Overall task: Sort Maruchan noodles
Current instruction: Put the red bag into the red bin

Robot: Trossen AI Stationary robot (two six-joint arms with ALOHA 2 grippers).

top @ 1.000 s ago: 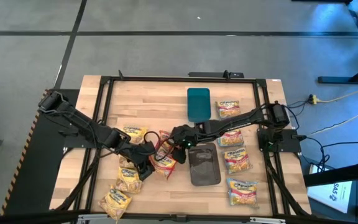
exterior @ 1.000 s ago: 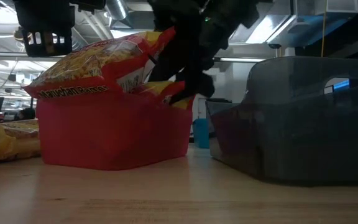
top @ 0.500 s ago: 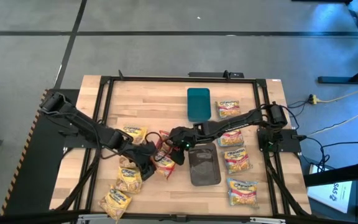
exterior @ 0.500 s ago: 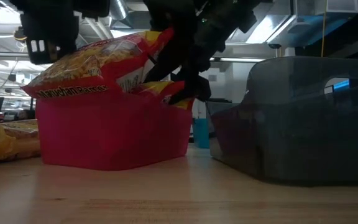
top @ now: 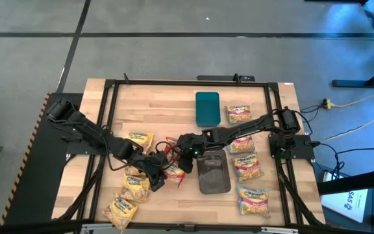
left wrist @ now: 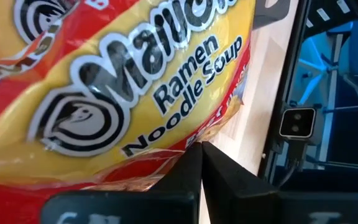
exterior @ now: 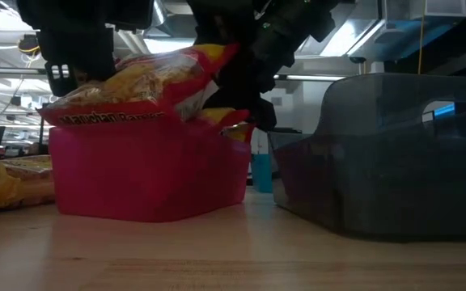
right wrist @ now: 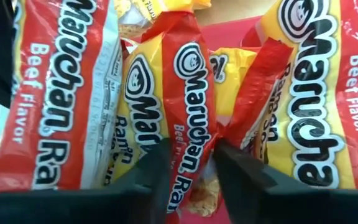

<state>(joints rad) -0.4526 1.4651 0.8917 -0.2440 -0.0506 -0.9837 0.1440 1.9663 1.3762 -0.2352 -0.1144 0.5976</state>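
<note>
Your right tool (right wrist: pixel 188 168) pinched a red beef packet (right wrist: pixel 185 118) upright between its fingers, inside the pink tray (exterior: pixel 148 174). Your left tool (left wrist: pixel 201 180), fingers pressed together, sat against another red packet (left wrist: pixel 123 81) atop that tray; yellow packets (top: pixel 132 188) lay beyond on the surface (top: pixel 161 107).

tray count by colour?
Teal tray: 1
Grey tray: 1
Pink tray: 1
Total: 3
</note>
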